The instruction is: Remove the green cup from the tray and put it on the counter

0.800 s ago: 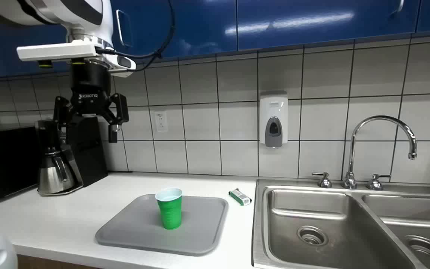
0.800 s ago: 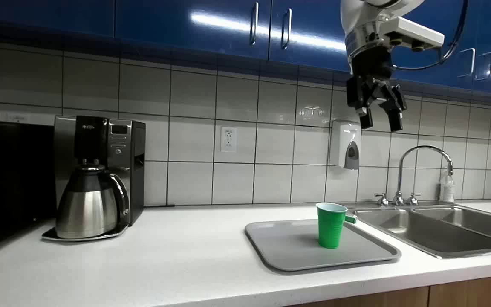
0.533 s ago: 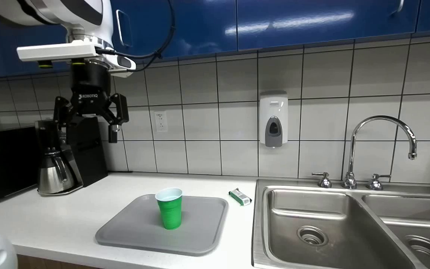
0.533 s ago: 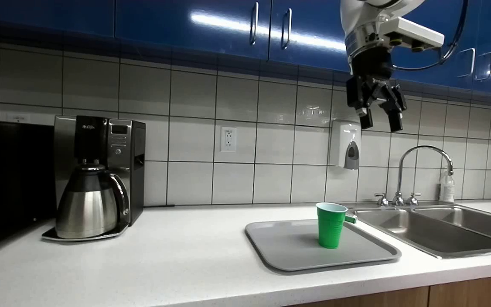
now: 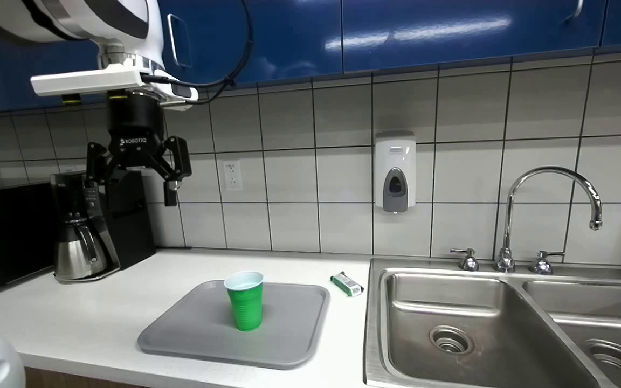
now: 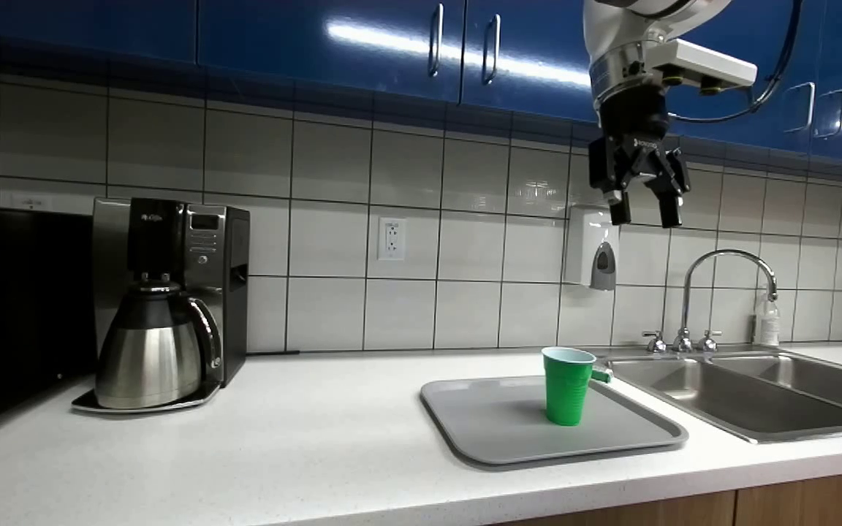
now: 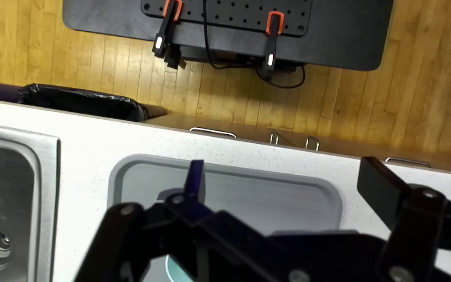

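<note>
In an exterior view the hand hangs at upper right, spread apart, high above the counter. The green cup stands upright on the tray, inside its edges, right of frame centre. Broad counter runs left to the coffee maker; rightward, a narrow strip separates tray from sink.

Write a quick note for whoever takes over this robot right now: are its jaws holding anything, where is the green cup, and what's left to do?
Jaws: spread open, holding nothing, up in the air and clear of the cup.
Green cup: standing upright on the grey tray.
Done: no part of the transfer yet.
Left: lower the jaws, grip the cup, lift it off the tray, set it on the white counter, let go.
</note>
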Available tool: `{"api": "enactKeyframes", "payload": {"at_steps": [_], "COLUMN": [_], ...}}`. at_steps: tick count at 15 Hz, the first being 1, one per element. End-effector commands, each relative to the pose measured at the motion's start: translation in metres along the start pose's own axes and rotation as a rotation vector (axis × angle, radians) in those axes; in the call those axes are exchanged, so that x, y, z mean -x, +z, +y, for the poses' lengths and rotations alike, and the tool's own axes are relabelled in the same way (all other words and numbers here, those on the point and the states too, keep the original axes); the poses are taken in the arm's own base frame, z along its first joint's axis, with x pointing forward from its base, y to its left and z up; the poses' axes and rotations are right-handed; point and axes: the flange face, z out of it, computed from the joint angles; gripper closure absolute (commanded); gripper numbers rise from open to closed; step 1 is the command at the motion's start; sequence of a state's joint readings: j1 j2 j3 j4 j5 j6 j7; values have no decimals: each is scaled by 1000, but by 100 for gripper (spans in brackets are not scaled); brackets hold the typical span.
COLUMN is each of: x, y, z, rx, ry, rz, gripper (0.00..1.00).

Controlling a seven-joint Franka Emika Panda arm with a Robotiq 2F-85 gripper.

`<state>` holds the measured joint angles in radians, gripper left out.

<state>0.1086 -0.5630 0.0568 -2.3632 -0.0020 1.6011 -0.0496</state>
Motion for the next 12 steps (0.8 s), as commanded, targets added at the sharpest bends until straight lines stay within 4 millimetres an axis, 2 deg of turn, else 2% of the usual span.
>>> {"api": "enactKeyframes", "payload": {"at_steps": [1,12], "x": [-7,-38], "y": [8,43], "z": [-1,6], "rx": [36,42], "ry": [18,54], "rz": [48,133], "gripper": [0,0]}}
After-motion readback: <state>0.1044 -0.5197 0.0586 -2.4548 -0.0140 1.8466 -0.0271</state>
